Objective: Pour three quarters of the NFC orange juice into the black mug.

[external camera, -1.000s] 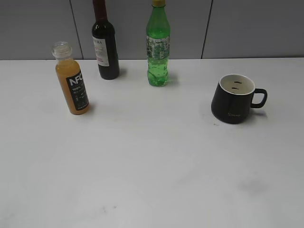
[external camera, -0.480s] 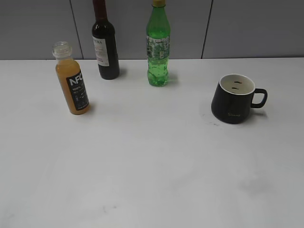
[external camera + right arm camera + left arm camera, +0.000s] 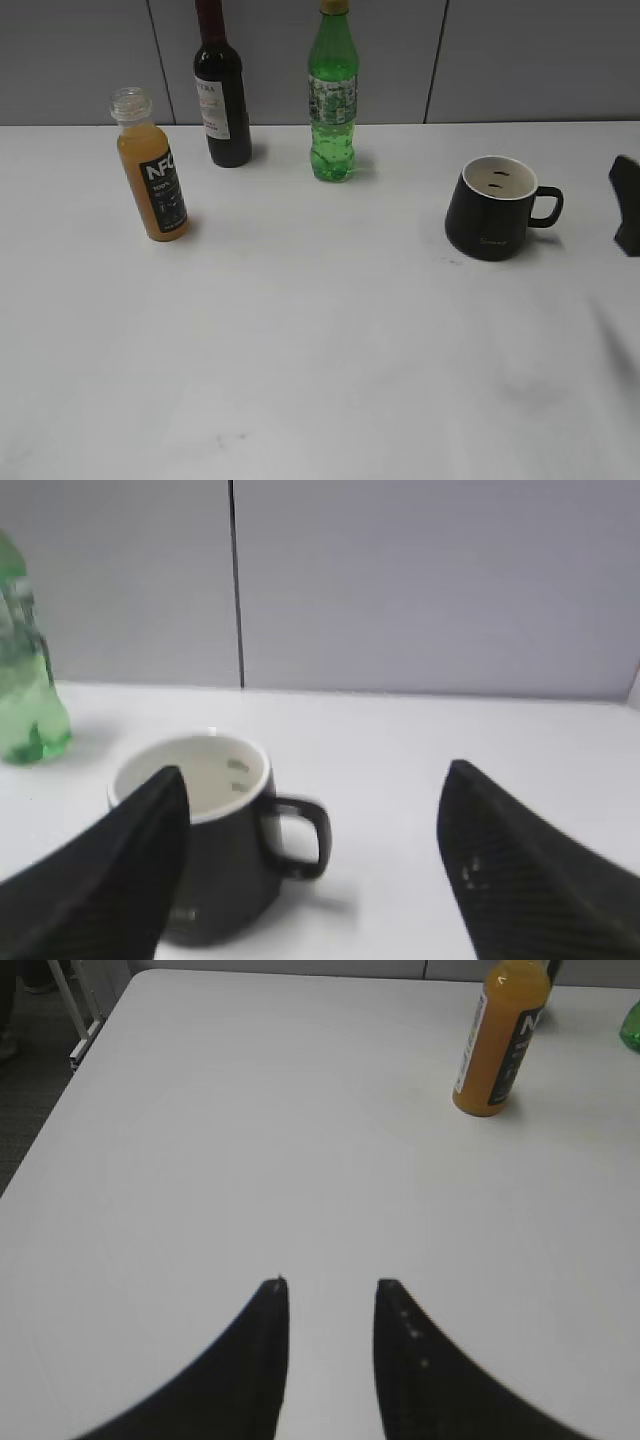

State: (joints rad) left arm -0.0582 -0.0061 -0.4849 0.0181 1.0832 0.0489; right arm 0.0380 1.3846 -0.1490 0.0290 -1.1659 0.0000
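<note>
The NFC orange juice bottle (image 3: 151, 170) stands upright at the left of the white table, capped, with cloudy orange liquid; it also shows in the left wrist view (image 3: 499, 1040). The black mug (image 3: 494, 209) with white interior stands at the right, handle pointing right; it also shows in the right wrist view (image 3: 217, 837). My right gripper (image 3: 312, 780) is open and empty, just short of the mug's handle side; a dark tip of it shows at the exterior view's right edge (image 3: 626, 205). My left gripper (image 3: 330, 1285) is open and empty over bare table, far short of the juice bottle.
A dark wine bottle (image 3: 222, 90) and a green soda bottle (image 3: 332, 95) stand at the back by the grey wall. The green bottle also shows in the right wrist view (image 3: 25, 695). The table's left edge (image 3: 60, 1090) lies near the left gripper.
The right gripper has come into the exterior view at the right edge, near the mug's handle. The bottles and mug have not moved.
</note>
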